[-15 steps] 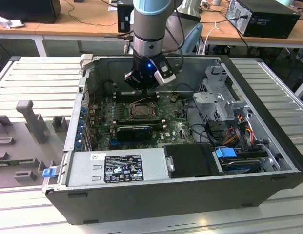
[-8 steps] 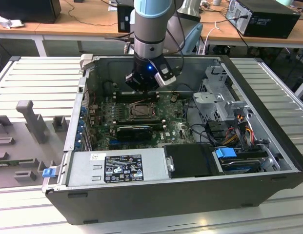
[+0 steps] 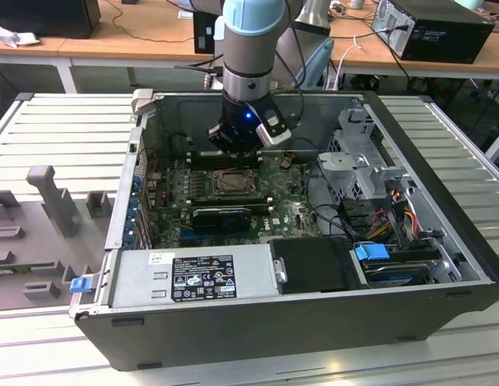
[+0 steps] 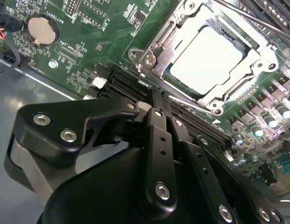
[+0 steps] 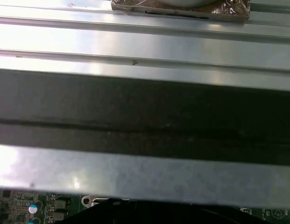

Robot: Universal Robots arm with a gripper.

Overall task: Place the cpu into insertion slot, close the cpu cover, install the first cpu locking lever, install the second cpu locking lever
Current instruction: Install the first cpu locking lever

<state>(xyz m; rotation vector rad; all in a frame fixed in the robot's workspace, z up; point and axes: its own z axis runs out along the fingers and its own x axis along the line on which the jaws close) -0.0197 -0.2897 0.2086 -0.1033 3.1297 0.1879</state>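
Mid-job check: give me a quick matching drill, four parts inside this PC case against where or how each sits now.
Things:
1. cpu
2. cpu cover
3. coin cell battery
4. end effector

States:
A. round and silver, on the green board
B. seated in the insertion slot
C. fingers together, over the memory slots
D. metal frame lying down around the chip

Pairs: 1-B, 2-D, 3-A, 4-C

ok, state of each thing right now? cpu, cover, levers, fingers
cpu: seated in the slot, silver top up.
cover: closed, framing the cpu.
lever: thin rod lying along the cover's edge; whether it is latched is unclear.
gripper: above the memory slots beside the socket, fingers together, holding nothing.
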